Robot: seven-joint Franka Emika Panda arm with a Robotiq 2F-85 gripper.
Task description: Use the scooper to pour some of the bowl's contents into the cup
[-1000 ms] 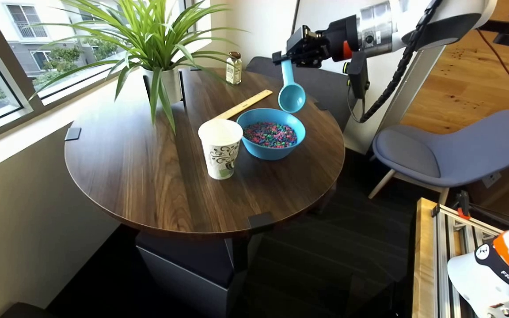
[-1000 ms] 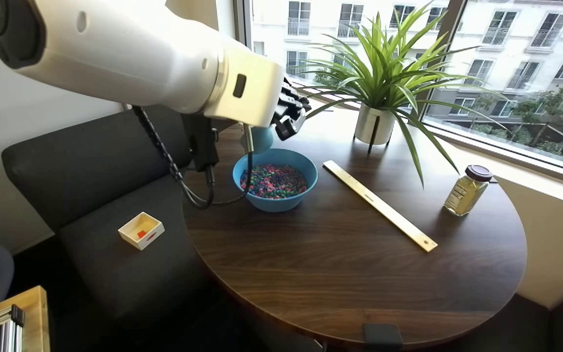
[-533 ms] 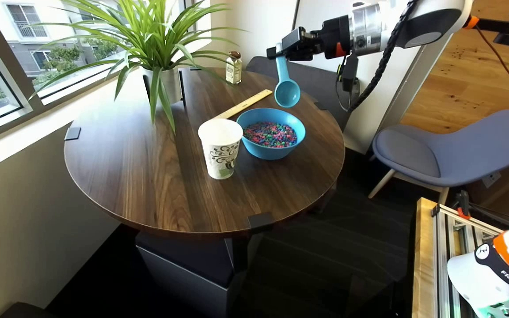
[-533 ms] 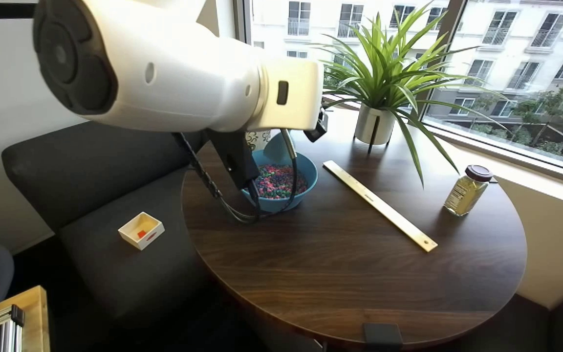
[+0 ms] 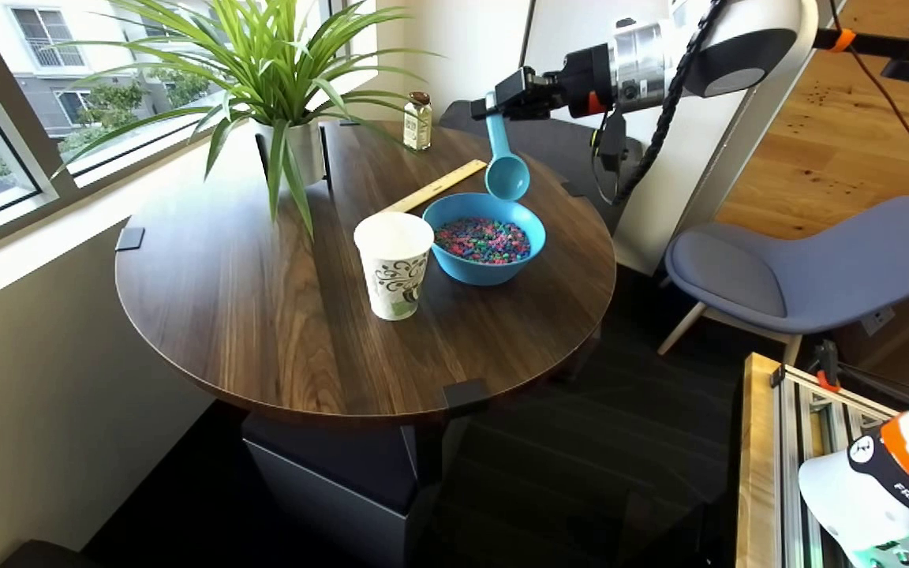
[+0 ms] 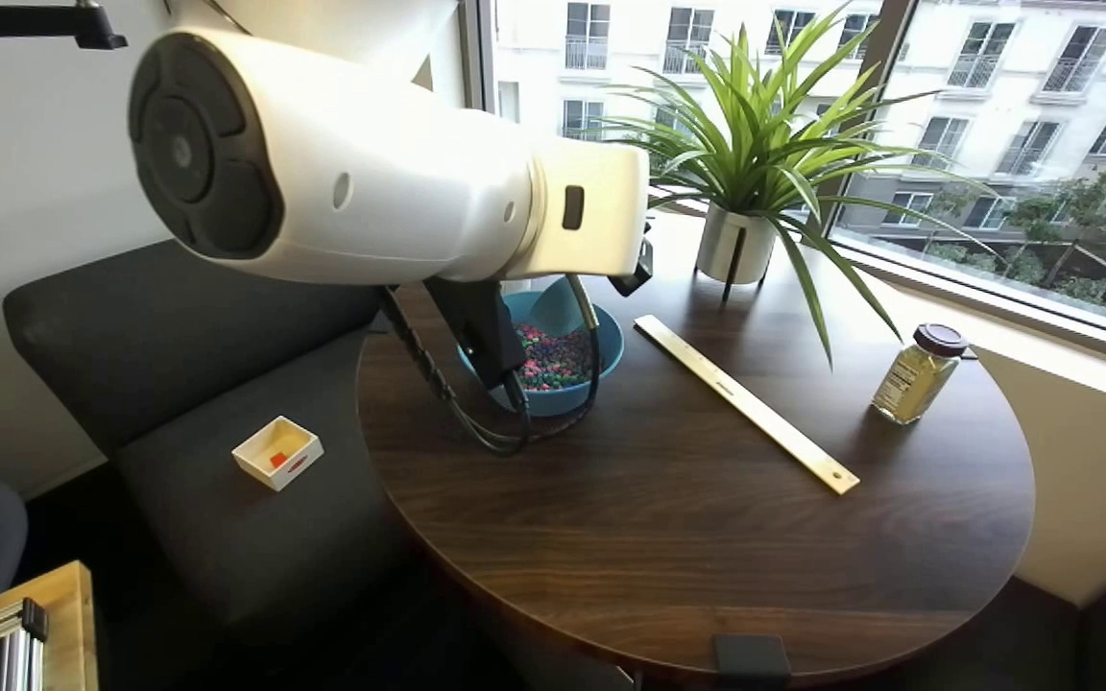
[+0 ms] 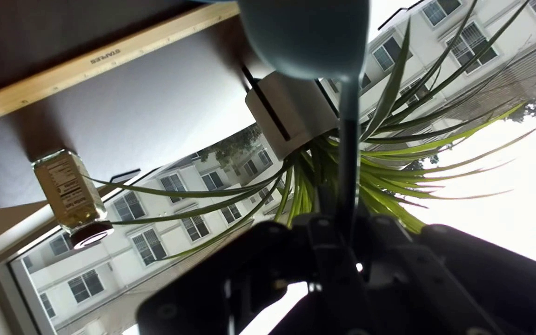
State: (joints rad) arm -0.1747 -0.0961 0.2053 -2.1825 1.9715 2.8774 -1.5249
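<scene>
Because the gripper (image 5: 493,109) has dipped over the last half second, the scooper (image 5: 506,173) it grips, hanging beneath it, sits nearer the bowl (image 5: 480,274) below. Cup (image 5: 396,276) stands upright, lower and off to one side of the gripper, beside the bowl; scooper looks unfilled, so scooping likely comes next

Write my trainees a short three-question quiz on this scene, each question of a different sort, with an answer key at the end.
1. True or false: the gripper holds the scooper by its handle.

2. Which of these is printed with dark swirls?
A. the bowl
B. the cup
C. the plant pot

3. Fill in the word: in the wrist view, the ruler is marked ____.

Key: 1. True. 2. B. 3. STAPLES.
</scene>
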